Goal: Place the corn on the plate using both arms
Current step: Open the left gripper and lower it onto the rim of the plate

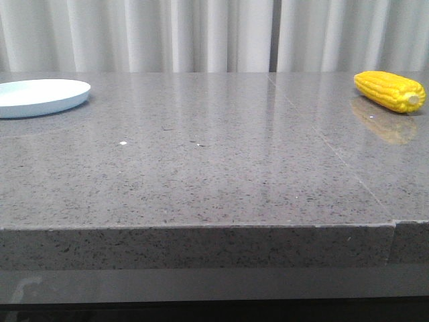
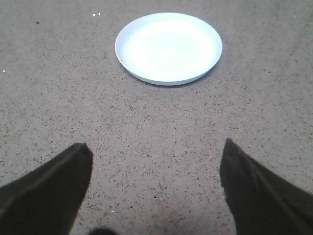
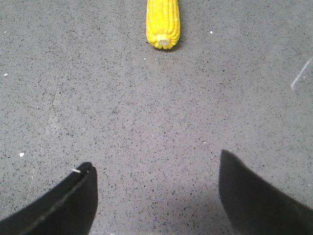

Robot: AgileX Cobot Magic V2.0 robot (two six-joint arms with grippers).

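The yellow corn (image 1: pixel 390 90) lies on the grey table at the far right; in the right wrist view the corn (image 3: pixel 163 22) points its pale stub end toward my right gripper (image 3: pixel 155 161), which is open, empty and well short of it. The pale blue-white plate (image 1: pixel 40 96) sits at the far left; in the left wrist view the plate (image 2: pixel 168 47) lies ahead of my left gripper (image 2: pixel 155 149), which is open, empty and apart from it. Neither arm shows in the front view.
The grey speckled stone table (image 1: pixel 201 161) has a front edge near the camera and a seam (image 1: pixel 335 157) running back on the right. White curtains (image 1: pixel 201 33) hang behind it. Small white specks (image 1: pixel 123 143) lie on the surface.
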